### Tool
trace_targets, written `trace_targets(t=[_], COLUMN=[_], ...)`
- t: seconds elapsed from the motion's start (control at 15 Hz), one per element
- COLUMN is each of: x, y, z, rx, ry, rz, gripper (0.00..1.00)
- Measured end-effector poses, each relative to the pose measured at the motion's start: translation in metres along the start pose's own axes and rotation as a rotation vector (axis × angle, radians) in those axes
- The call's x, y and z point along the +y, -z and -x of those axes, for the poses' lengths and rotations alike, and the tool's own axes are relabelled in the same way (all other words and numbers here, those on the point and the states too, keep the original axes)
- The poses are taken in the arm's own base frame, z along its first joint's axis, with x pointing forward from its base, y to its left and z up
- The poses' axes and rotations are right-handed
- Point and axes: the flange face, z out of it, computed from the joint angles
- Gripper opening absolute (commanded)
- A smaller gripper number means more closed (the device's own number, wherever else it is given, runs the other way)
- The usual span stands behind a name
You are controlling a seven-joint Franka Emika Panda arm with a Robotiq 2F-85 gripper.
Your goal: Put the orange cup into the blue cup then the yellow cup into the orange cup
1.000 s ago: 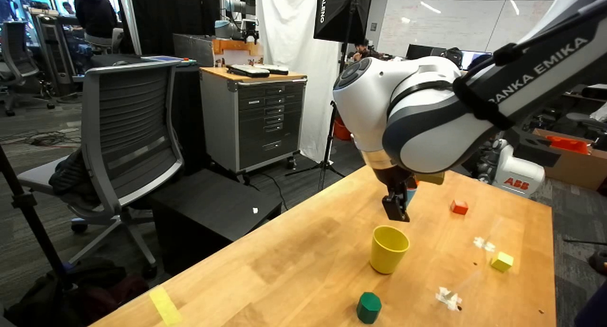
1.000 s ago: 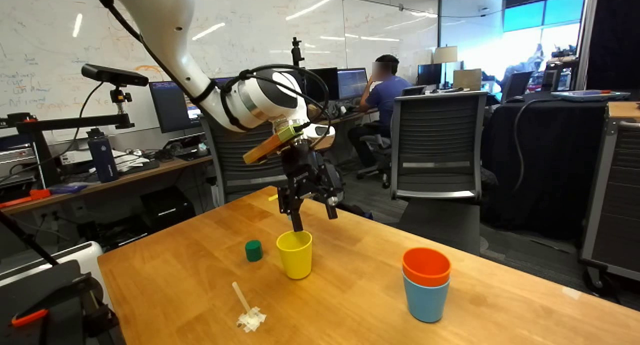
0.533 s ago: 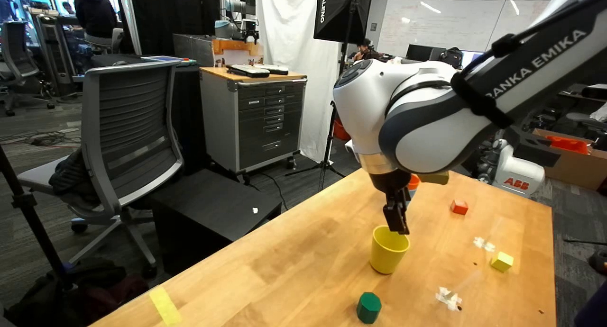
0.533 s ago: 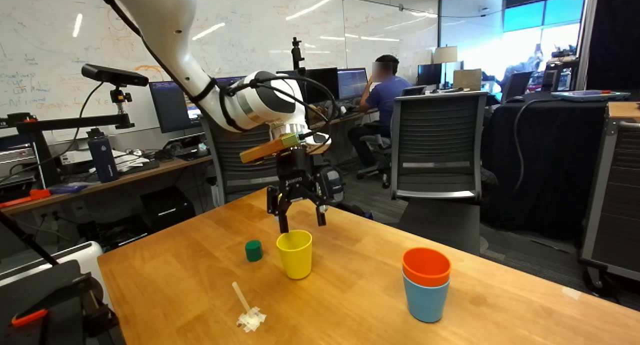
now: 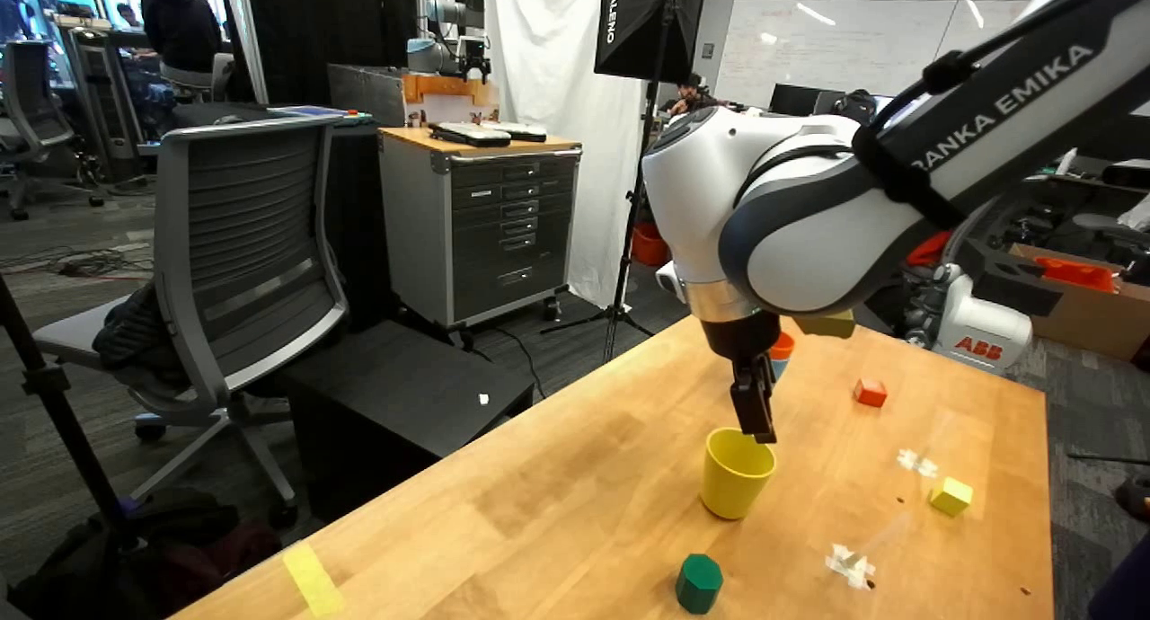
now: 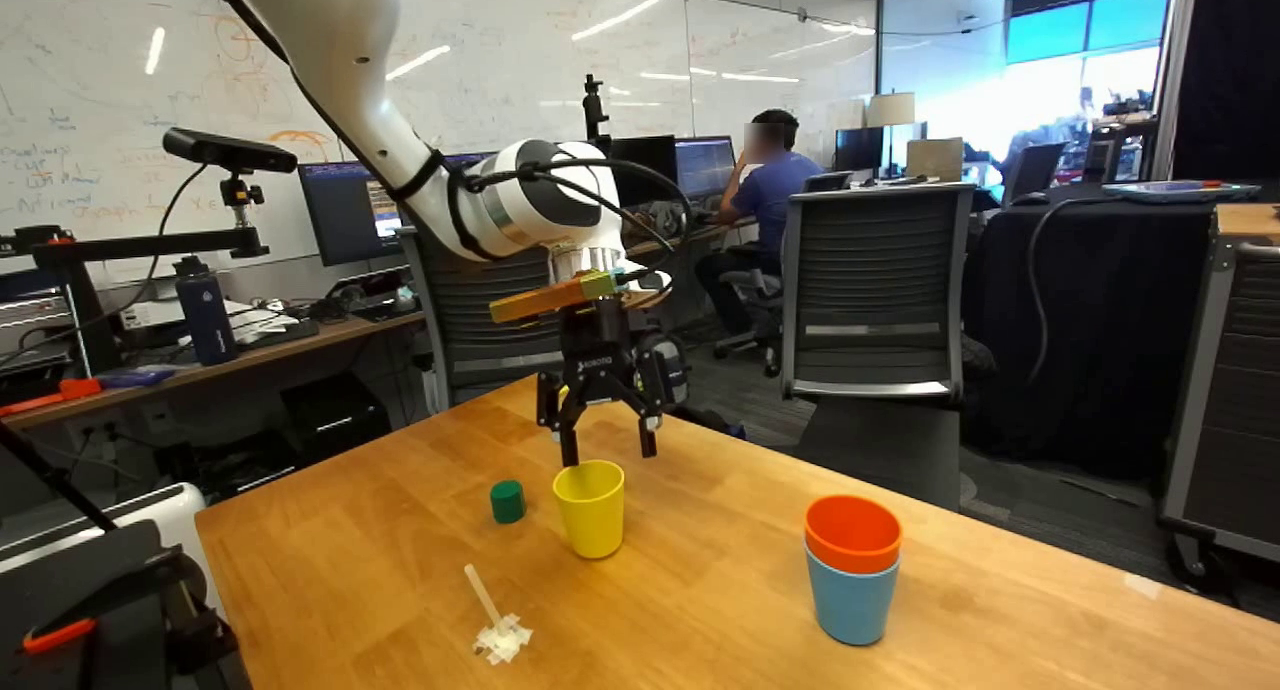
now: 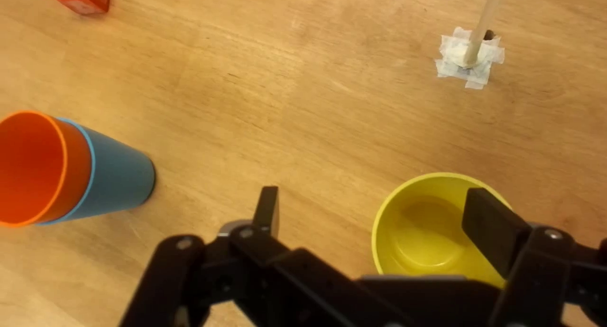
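Observation:
The yellow cup [image 6: 590, 518] stands upright and empty on the wooden table; it also shows in the wrist view [image 7: 422, 232] and an exterior view [image 5: 732, 485]. The orange cup [image 6: 852, 538] sits nested in the blue cup [image 6: 852, 602], upright. In the wrist view the orange cup [image 7: 33, 170] and blue cup [image 7: 121, 175] are at the left edge. My gripper [image 6: 609, 454] is open and empty, pointing down just above the yellow cup. In the wrist view my gripper [image 7: 372, 194] is off-centre: one finger [image 7: 493, 227] overlaps the cup's opening, the other [image 7: 266, 208] is over bare table.
A green block [image 6: 507, 502] stands near the yellow cup. A red block [image 5: 870, 393] and a yellow block [image 5: 950, 496] lie on the table. A thin stick [image 6: 482, 595] stands up from a tape patch [image 6: 502, 638]. The table edge [image 5: 503, 436] runs beyond the cups.
My gripper has come down a little and turned a little but is still tilted above the yellow cup, then shifted slightly. It stays open. The cups have not moved.

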Motion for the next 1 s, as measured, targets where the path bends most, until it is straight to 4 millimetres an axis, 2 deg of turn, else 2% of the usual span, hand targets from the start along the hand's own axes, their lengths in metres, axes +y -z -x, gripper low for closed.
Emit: trace_targets(t=[0.33, 0.87, 0.93, 1.0], x=[0.018, 0.007, 0.006, 0.005], y=[-0.013, -0.038, -0.04, -0.042], z=[0.004, -0.014, -0.017, -0.02], rx=[0.013, -0.005, -0.004, -0.004], ry=[-0.006, 0.027, 0.028, 0.029], rz=[-0.014, -0.063, -0.066, -0.067], gripper=[1.0, 1.0, 0.95, 0.74])
